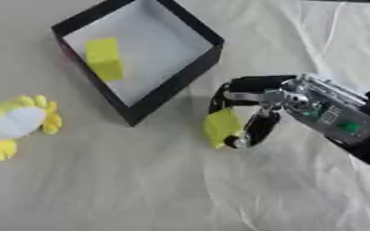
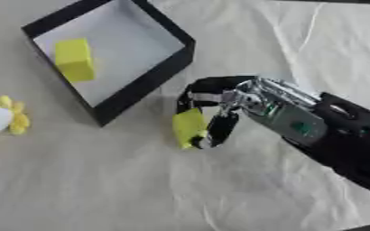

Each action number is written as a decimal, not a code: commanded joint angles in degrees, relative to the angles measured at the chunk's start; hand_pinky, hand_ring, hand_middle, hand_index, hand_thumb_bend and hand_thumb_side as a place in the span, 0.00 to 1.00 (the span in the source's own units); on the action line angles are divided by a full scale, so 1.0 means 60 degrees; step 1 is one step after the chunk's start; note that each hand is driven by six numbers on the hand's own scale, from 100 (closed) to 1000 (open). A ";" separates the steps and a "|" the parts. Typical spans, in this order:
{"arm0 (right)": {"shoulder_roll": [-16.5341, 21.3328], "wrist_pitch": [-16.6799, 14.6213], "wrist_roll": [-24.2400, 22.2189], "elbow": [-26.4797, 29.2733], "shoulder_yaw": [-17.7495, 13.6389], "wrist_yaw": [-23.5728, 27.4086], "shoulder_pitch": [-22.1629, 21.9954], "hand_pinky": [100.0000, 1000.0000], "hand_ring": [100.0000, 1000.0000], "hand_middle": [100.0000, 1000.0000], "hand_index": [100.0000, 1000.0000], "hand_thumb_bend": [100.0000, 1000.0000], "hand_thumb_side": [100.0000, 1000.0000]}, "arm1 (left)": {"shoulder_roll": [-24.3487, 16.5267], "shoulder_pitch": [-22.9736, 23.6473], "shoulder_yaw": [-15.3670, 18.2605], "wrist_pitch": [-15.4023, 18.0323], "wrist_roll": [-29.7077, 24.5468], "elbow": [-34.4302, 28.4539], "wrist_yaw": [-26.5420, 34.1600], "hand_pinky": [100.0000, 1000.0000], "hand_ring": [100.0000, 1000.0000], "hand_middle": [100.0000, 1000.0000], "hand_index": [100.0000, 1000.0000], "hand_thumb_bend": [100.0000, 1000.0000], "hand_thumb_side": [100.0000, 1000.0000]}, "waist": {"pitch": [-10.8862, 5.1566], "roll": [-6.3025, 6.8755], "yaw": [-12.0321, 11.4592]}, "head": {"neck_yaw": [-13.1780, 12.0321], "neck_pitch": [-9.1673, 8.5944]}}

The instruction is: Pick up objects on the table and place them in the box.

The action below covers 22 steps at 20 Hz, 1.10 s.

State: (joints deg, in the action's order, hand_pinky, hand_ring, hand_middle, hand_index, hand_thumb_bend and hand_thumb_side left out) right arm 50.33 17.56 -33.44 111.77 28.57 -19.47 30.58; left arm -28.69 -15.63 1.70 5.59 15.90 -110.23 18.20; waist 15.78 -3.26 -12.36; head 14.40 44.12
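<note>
Nearest the robot, the right hand (image 1: 255, 115) is coming in from the right w/ fingers and thumb curling round a yellow block (image 1: 221, 127), pinching it low over the cloth-covered tabletop (image 1: 141, 189), just beside the box's near corner. Can't tell whether the block is lifted or touching the cloth.

Risk: the grip looks to be sitting on one side of the block, so it may be twisting or slipping out during the lift. The near wall of the black box (image 1: 172, 85) is also standing btwn block and opening, so a low carry could be clipping the rim.

Farther back, a second yellow block (image 1: 104, 58) is lying inside the box.

At left, a yellow-and-white plush toy (image 1: 16, 125) is waiting on the tabletop; the left eye view is showing most of it, the right eye view only its edge but more of the forearm. Left hand not showing.
</note>
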 commanded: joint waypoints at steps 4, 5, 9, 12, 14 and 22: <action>0.0939 -0.0509 0.0502 0.0467 -0.1226 0.1190 0.1049 0.72 0.57 0.43 0.55 0.00 0.00 | -0.0366 0.0023 0.0093 0.0070 0.0003 -0.0169 -0.0017 0.95 1.00 0.93 0.85 0.02 0.77 | -0.0158 0.0071 0.0089 | -0.0069 -0.0041; 0.0993 -0.0563 0.0516 0.0469 -0.1351 0.1308 0.1281 0.73 0.57 0.43 0.56 0.00 0.00 | -0.0375 0.0032 0.0093 0.0070 0.0003 -0.0167 -0.0017 0.95 1.00 0.93 0.85 0.02 0.77 | -0.0173 0.0066 0.0099 | -0.0072 -0.0039; 0.0916 -0.0380 0.0311 0.0470 -0.1582 0.1644 0.2377 0.73 0.58 0.44 0.56 0.00 0.00 | -0.0427 0.0065 0.0097 0.0078 -0.0001 -0.0164 -0.0025 0.95 1.00 0.93 0.85 0.02 0.77 | -0.0228 0.0055 0.0115 | -0.0068 -0.0007; 0.0531 0.0364 -0.0132 0.0467 -0.1439 0.1628 0.3449 0.74 0.58 0.44 0.57 0.00 0.00 | -0.0491 0.0084 0.0118 0.0103 0.0011 -0.0174 -0.0035 0.95 1.00 0.93 0.85 0.02 0.76 | -0.0280 0.0059 0.0118 | -0.0049 -0.0001; -0.0004 0.0838 -0.0518 0.0170 -0.1213 0.1330 0.4328 0.75 0.58 0.44 0.57 0.00 0.00 | -0.0522 0.0083 0.0141 0.0127 0.0035 -0.0183 -0.0033 0.95 1.00 0.93 0.85 0.02 0.76 | -0.0313 0.0066 0.0115 | -0.0004 0.0000; -0.3057 0.0731 -0.1117 -0.3564 -0.0415 -0.1113 0.6858 0.77 0.60 0.45 0.58 0.04 0.00 | -0.0563 -0.0035 0.0273 0.0214 0.0214 -0.0236 -0.0007 0.95 1.00 0.93 0.85 0.02 0.75 | -0.0325 0.0046 -0.0027 | 0.0174 -0.0007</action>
State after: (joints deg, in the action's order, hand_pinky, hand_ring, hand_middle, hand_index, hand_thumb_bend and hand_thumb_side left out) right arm 33.84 22.41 -39.81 93.85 26.14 -23.65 70.32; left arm -30.20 -15.23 2.45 6.69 16.88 -110.33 18.16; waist 15.70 -3.27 -12.54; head 15.12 44.16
